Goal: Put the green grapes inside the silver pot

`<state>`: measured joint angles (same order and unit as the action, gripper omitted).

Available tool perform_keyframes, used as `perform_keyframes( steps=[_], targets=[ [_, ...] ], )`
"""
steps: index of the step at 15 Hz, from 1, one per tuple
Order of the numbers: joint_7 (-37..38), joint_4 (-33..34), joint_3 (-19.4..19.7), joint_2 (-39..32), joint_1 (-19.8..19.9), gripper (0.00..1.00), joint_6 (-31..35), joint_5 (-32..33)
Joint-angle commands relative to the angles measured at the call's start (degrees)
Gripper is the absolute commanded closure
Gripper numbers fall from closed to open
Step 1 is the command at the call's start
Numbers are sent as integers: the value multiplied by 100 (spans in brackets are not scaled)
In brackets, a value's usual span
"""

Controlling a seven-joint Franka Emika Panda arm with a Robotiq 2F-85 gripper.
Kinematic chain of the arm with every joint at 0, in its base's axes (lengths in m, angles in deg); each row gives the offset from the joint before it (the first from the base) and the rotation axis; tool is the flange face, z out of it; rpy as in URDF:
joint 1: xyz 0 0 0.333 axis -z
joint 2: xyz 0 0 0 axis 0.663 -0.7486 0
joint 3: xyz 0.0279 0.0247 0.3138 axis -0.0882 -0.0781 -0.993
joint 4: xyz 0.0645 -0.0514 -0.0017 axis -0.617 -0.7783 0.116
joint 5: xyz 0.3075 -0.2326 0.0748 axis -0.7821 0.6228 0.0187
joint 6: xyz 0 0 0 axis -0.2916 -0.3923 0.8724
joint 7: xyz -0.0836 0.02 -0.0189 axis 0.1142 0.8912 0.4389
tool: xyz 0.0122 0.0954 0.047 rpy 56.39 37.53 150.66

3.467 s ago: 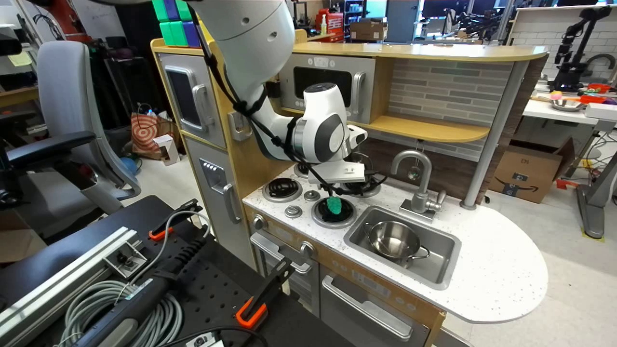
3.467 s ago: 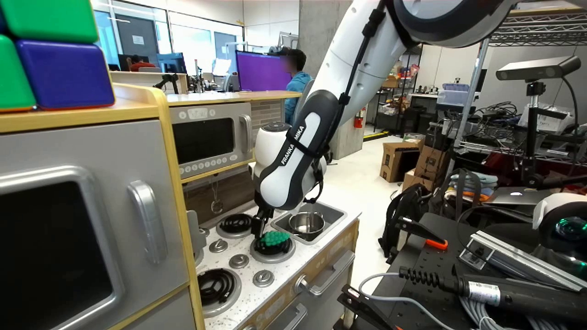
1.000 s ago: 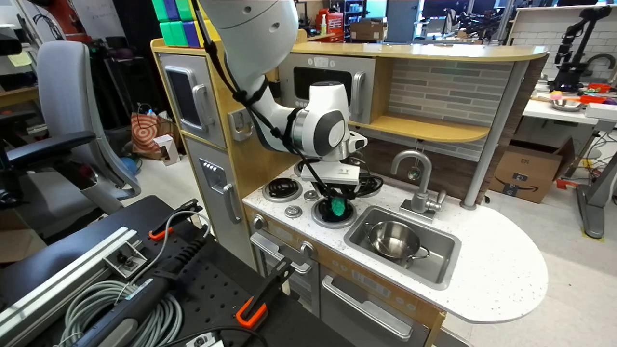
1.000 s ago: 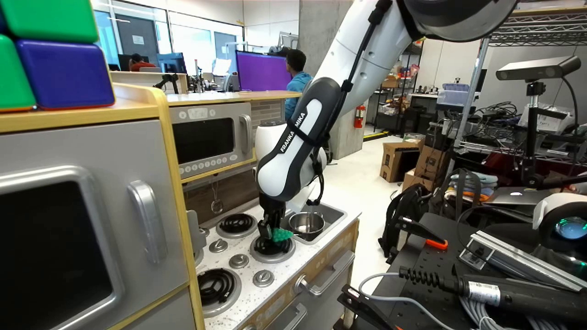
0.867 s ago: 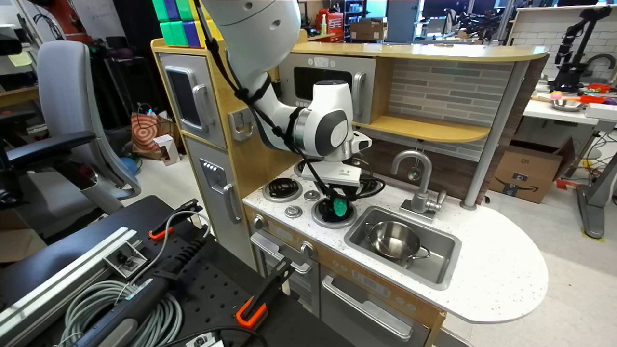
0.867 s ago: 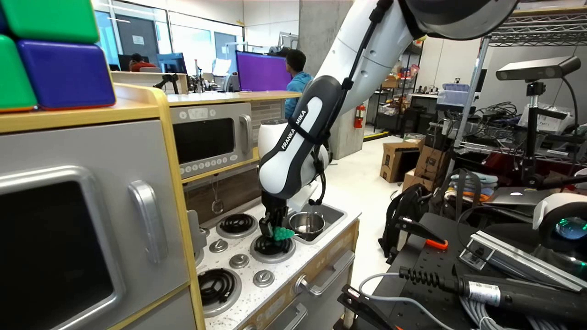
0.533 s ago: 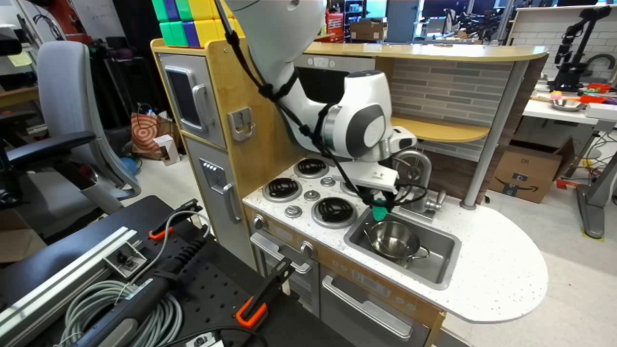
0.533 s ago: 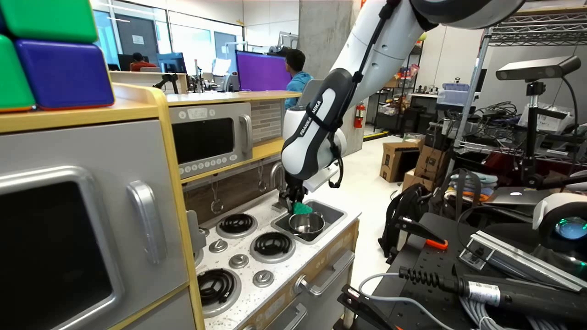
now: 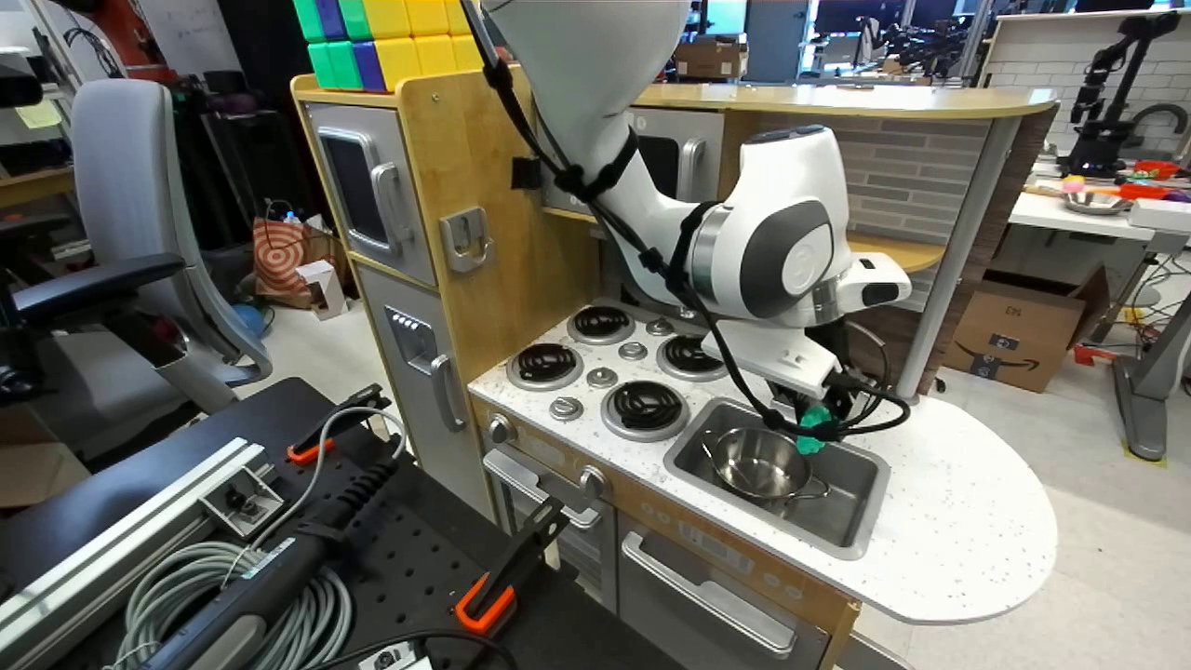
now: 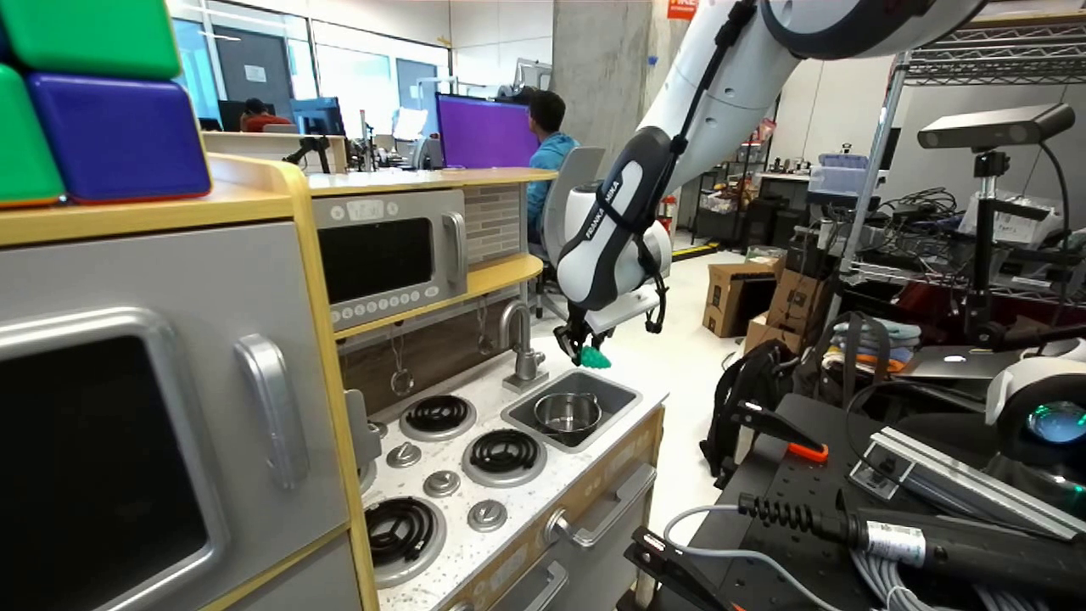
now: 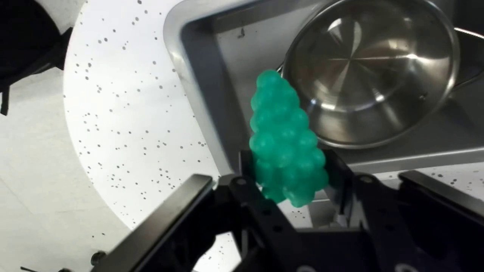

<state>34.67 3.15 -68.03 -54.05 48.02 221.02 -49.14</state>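
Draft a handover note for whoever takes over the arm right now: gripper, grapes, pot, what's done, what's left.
Gripper: closed on the green grapes, holding them from both sides.
Grapes: held up in the air; in the wrist view they appear off to one side of the silver pot, covering part of its rim.
Pot: sitting in the sink; the grapes are not in it yet.
Done: grapes grasped and lifted.
Left: probably centre them over the pot, lower, open the gripper, then back away.
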Motion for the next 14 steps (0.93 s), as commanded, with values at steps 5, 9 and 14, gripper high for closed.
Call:
perform_keyframes(
  steps=[5,9,14],
  targets=[
    [601,826,-25,-549,-389,78,-614,-178],
    [763,1077,-26,-727,-416,78,-911,-218],
    [927,1381,-29,-922,-437,78,-1204,-214]
  ],
)
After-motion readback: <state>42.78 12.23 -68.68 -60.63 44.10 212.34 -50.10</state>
